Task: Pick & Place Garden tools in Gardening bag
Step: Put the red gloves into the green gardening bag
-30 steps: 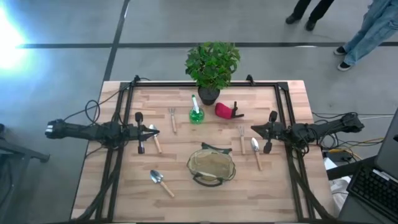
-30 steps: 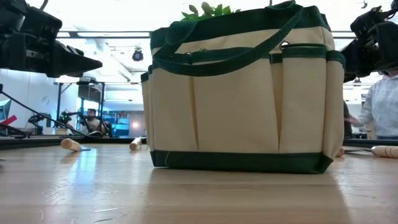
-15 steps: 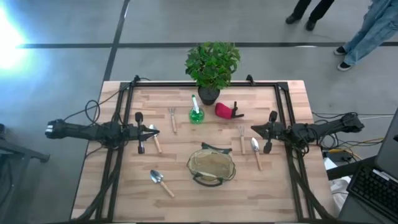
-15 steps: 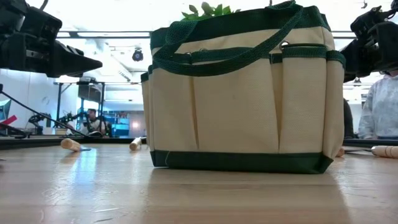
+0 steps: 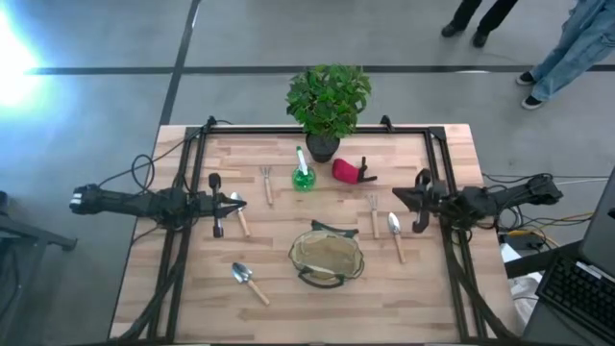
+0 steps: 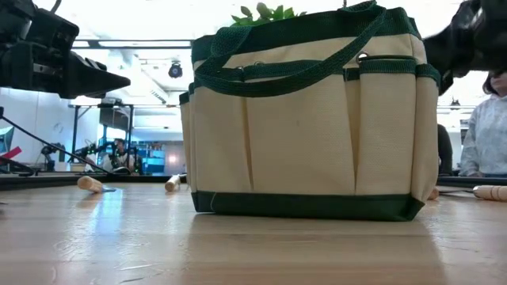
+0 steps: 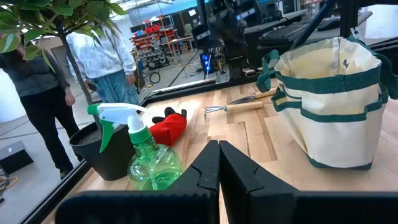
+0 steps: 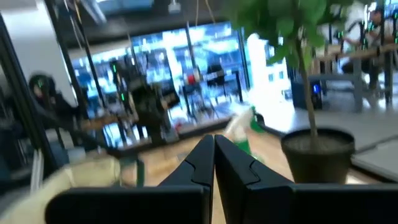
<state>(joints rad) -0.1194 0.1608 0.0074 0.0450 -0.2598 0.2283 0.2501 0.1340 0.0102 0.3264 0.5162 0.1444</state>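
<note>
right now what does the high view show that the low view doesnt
Only the high view shows the whole layout: the spray bottle, the red glove, the small forks, the trowel near the front edge, the plant's pot, and both arms, with the shut left pincer and the shut right pincer held out at the table's sides. Only the low view shows the bag's side pockets. Both show the bag, the plant's leaves and the wooden table.
</note>
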